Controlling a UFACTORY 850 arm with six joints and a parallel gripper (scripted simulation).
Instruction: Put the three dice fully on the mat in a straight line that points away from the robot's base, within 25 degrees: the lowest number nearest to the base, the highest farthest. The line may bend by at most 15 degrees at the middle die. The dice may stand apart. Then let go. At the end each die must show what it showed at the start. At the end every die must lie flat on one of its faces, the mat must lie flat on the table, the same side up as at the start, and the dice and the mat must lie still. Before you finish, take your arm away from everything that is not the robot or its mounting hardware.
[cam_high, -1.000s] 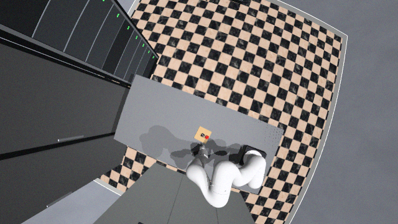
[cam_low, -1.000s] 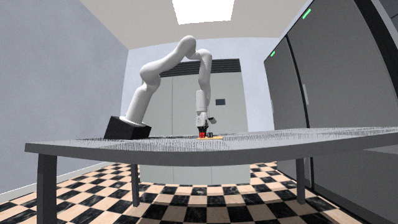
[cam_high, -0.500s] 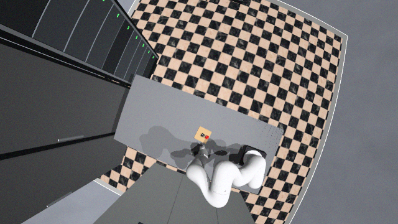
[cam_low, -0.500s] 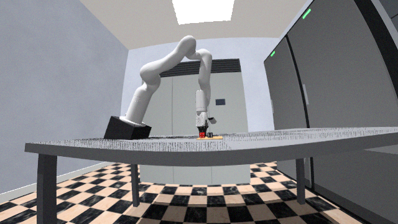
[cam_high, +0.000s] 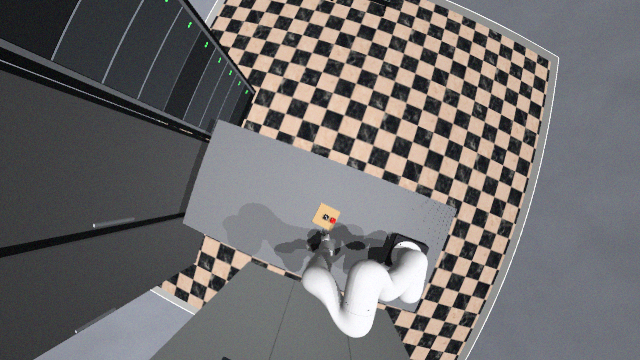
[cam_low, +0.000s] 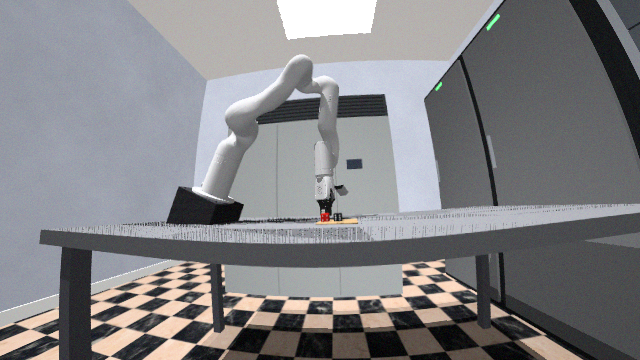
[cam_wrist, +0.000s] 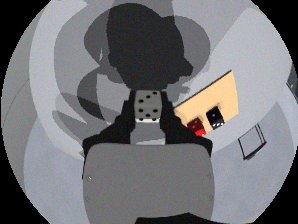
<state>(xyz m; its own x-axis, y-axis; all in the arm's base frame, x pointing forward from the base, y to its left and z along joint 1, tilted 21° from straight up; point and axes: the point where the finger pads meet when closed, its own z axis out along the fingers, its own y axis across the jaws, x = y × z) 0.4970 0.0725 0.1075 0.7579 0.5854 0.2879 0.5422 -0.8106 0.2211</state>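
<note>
In the wrist view my gripper (cam_wrist: 147, 99) is shut on a grey die (cam_wrist: 148, 107) with dark pips, off the mat and over the grey table. The tan mat (cam_wrist: 212, 106) lies to the right of the fingers, with a red die (cam_wrist: 196, 125) and a black die (cam_wrist: 214, 117) side by side on it. From above, the mat (cam_high: 326, 213) carries the black die (cam_high: 326, 217) and the red die (cam_high: 333, 220), and the gripper (cam_high: 320, 240) stands just beside the mat's near edge. From the side, the gripper (cam_low: 325, 206) is low over the table, by the red die (cam_low: 325, 217) and the black die (cam_low: 338, 216). The grey die is hidden in the top and exterior views.
The arm's black base (cam_high: 405, 247) stands near the table's corner, also seen from the side (cam_low: 204, 210). A small grey square outline (cam_wrist: 252, 143) lies on the table right of the mat. Tall dark cabinets (cam_high: 100, 125) stand along one side of the table.
</note>
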